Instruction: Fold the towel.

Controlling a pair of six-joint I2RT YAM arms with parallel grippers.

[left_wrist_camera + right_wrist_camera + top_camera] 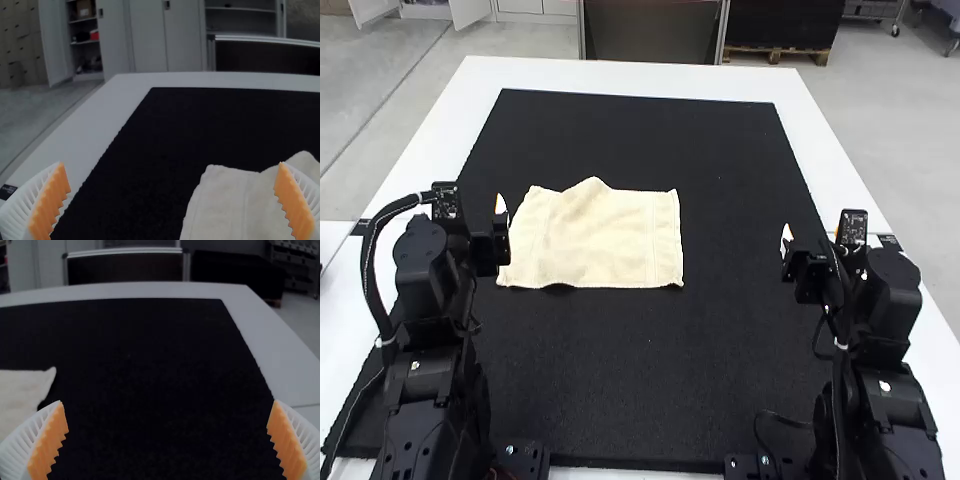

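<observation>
A cream towel (598, 238) lies spread on the black mat, left of the middle, with a small raised bump on its far edge and a slightly wavy outline. My left gripper (501, 215) is at the towel's left edge in the high view; in the left wrist view the left gripper (172, 200) is open, part of the towel (225, 205) beyond it. Off to the right, well apart from the towel, is my right gripper (787, 240). In the right wrist view the right gripper (167, 440) stands open, and a corner of the towel (22, 390) shows.
The black mat (720, 350) covers most of the white table (430, 130). Its surface stretches beyond the towel and between the two arms. White table border runs along the far edge and both sides.
</observation>
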